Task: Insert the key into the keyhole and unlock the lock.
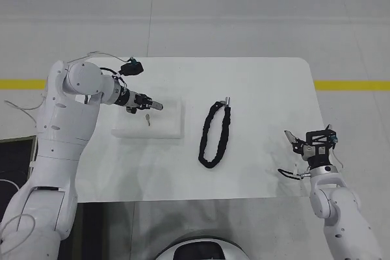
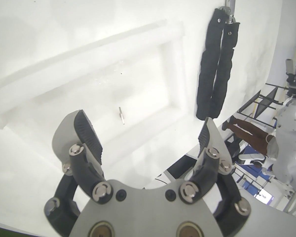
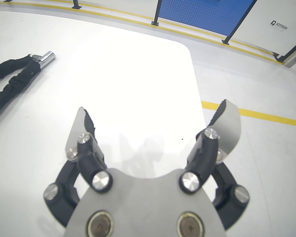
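Just one key (image 2: 121,115), one lock (image 1: 216,134); left tool (image 2: 144,119), right tool (image 3: 153,107) agape.

The right jaws gape over the table (image 3: 138,80), lock (image 3: 17,78) aside.

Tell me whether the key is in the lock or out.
Out. The key sits alone on the white foam block, apart from the black chain lock, which lies beside the block.

a robot test hall or lab: a white table (image 1: 266,84) on a pale grey floor (image 1: 247,26) marked with yellow tape lines (image 1: 351,85), fenced off by blue and white partition panels (image 3: 187,8) on black posts.
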Robot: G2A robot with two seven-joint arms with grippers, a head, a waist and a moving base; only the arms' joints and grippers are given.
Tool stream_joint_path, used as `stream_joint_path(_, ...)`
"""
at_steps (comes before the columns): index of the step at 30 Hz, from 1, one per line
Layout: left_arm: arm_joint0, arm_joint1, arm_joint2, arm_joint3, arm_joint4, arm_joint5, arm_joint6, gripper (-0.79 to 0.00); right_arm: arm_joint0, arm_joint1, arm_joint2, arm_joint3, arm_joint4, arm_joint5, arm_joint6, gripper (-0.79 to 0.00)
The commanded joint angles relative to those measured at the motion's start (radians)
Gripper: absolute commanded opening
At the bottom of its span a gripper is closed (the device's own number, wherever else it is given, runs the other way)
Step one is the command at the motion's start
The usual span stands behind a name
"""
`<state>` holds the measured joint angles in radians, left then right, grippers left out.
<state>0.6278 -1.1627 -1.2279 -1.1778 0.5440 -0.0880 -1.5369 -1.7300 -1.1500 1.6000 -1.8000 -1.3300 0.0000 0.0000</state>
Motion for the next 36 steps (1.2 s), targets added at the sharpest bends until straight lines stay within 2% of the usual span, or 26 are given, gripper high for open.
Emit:
stream_joint_path(1,-0.018,-0.001,0.034,0.025,0.043,-0.003,0.001,-0.403,0.0,0.0,0.0,0.0,0.0,0.0,0.0,0.0)
stream_joint_path(3,-0.025,-0.004,0.058,0.041,0.059,-0.007,0.002,-0.477,0.0,0.0,0.0,0.0,0.0,0.0,0.0,0.0)
stream_joint_path(9,-0.05,-0.013,0.093,0.107,0.066,-0.02,0.012,-0.573,0.0,0.0,0.0,0.0,0.0,0.0,0.0,0.0)
stream_joint_path(12,-0.058,-0.016,0.099,0.128,0.057,-0.031,0.011,-0.702,0.0,0.0,0.0,0.0,0.0,0.0,0.0,0.0)
stream_joint_path(15,-0.065,-0.018,0.106,0.144,0.06,-0.035,0.013,-0.782,0.0,0.0,0.0,0.0,0.0,0.0,0.0,0.0)
stream_joint_path(29,-0.088,-0.024,0.127,0.172,0.087,-0.021,0.009,-0.785,0.0,0.0,0.0,0.0,0.0,0.0,0.0,0.0)
stream_joint_path(32,-0.087,-0.019,0.129,0.121,0.133,-0.024,0.005,-0.785,0.0,0.0,0.0,0.0,0.0,0.0,0.0,0.0)
stream_joint_path(36,-0.063,-0.008,0.116,0.025,0.208,0.022,0.002,-0.785,0.0,0.0,0.0,0.0,0.0,0.0,0.0,0.0)
